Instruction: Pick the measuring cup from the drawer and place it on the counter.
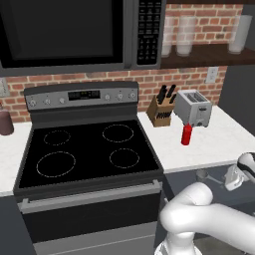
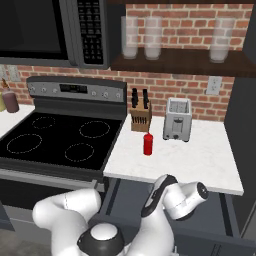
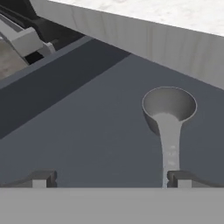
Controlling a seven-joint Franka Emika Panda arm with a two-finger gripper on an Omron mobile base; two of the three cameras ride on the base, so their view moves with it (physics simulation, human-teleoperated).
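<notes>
The measuring cup [image 3: 169, 107] is a small round grey metal cup lying on the floor of the open dark grey drawer [image 3: 87, 131]. Its long handle runs toward the hand and ends by the right fingertip [image 3: 181, 178]. My gripper [image 3: 111, 179] hangs open just above the drawer floor, holding nothing. From the left base view the cup [image 1: 201, 174] sits in the drawer under the edge of the white counter [image 1: 219, 142], with the gripper [image 1: 231, 179] just to its right. In the right base view the drawer [image 2: 225, 210] stands pulled out below the counter [image 2: 200, 160], partly behind my arm.
On the counter stand a red bottle [image 1: 187, 134], a toaster [image 1: 194, 108] and a knife block [image 1: 162, 110]. The black stove [image 1: 84, 149] lies to the left. The counter's front edge [image 3: 131, 30] overhangs the back of the drawer.
</notes>
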